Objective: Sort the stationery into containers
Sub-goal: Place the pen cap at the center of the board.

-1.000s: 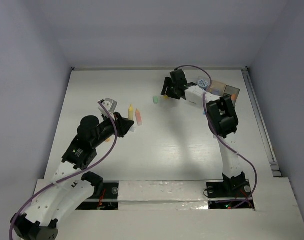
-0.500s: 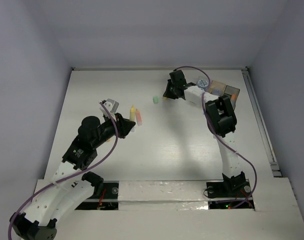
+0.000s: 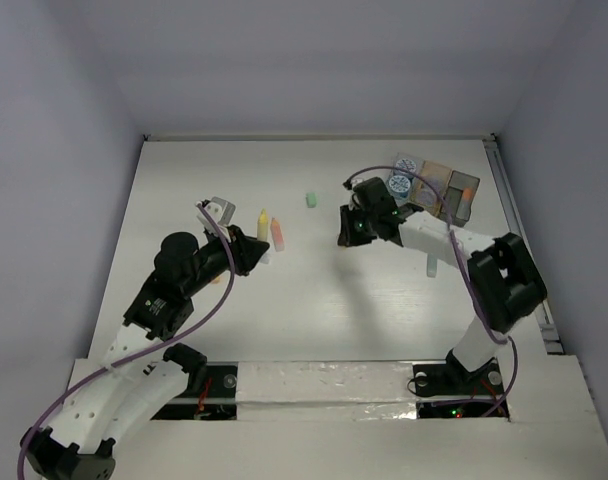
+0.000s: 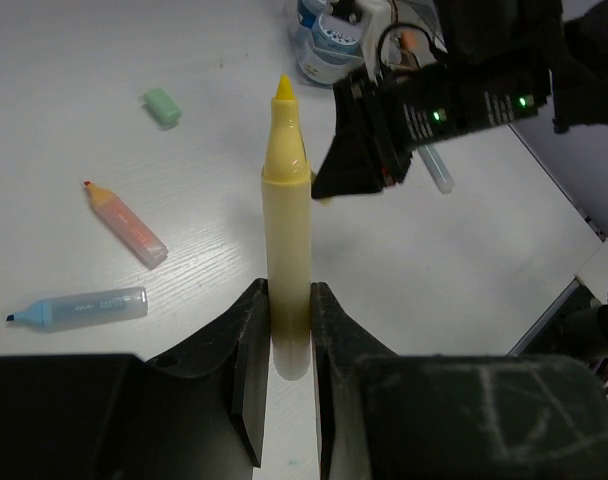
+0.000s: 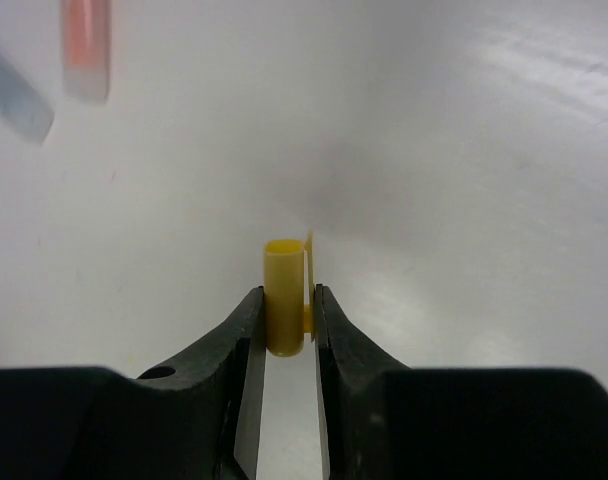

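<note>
My left gripper (image 4: pixel 287 295) (image 3: pixel 252 250) is shut on the lower end of an uncapped yellow marker (image 4: pixel 286 230) (image 3: pixel 263 222), whose tip points away from me. My right gripper (image 5: pixel 286 300) (image 3: pixel 346 228) is shut on a small yellow cap (image 5: pixel 284 295) above the table's middle. It faces the left gripper across a gap. An orange marker (image 3: pixel 278 233) (image 4: pixel 126 222), a blue marker (image 4: pixel 79 307) and a green eraser (image 3: pixel 310 199) (image 4: pixel 163 106) lie loose on the table. The amber container (image 3: pixel 436 178) and the grey container (image 3: pixel 462 198) stand at the far right.
Two blue-white rolls (image 3: pixel 399 183) (image 3: pixel 405 163) sit just left of the containers. Another pale blue marker (image 3: pixel 432 263) (image 4: pixel 436 168) lies under the right arm. A small grey-white camera mount is part of the left arm. The table's right rail (image 3: pixel 524 250) runs close to the containers.
The right gripper shut on the yellow cap near the rolls, then swung nearer and towards the table's middle with it. The left gripper holds the yellow marker almost where it was.
</note>
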`<state>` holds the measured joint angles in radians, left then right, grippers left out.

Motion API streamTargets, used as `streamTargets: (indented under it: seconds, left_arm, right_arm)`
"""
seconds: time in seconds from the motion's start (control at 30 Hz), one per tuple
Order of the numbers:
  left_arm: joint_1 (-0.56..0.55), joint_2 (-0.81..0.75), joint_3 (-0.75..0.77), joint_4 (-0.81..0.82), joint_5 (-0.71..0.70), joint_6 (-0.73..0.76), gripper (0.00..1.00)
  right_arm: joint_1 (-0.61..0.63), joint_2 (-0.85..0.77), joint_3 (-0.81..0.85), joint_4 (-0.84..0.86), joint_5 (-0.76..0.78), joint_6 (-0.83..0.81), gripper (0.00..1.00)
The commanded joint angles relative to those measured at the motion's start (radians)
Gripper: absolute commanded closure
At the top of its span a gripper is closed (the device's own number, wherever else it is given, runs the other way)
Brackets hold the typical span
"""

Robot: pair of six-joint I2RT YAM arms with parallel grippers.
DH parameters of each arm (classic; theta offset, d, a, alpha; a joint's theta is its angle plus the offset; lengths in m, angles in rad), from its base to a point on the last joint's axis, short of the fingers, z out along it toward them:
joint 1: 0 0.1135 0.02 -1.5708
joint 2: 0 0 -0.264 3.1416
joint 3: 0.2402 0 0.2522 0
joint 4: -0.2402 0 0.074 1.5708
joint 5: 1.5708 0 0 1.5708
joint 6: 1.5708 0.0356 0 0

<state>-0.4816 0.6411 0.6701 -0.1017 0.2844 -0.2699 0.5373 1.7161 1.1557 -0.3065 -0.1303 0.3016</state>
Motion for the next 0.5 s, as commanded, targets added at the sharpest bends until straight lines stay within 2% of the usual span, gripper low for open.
streamTargets:
  seconds: [0.0, 0.27, 0.37, 0.4, 0.47]
  left_arm:
    - [0.02, -0.014, 0.037, 0.053, 0.019, 0.008, 1.0]
    - [0.04, -0.015, 0.033, 0.053, 0.022, 0.003, 1.0]
    - [0.04, -0.011, 0.033, 0.053, 0.025, 0.003, 1.0]
    - [0.04, -0.009, 0.033, 0.053, 0.025, 0.003, 1.0]
    - [0.049, -0.008, 0.033, 0.053, 0.029, 0.001, 1.0]
  right_arm:
    - [0.087, -0.055, -0.097, -0.054, -0.066, -0.056, 0.93]
    - [0.127, -0.021, -0.125, -0.115, 0.012, -0.087, 0.9]
    - [0.127, -0.042, -0.123, -0.118, 0.053, -0.101, 0.78]
    - [0.127, -0.055, -0.122, -0.121, 0.07, -0.104, 0.68]
    - [0.127, -0.064, -0.117, -0.135, 0.093, -0.116, 0.55]
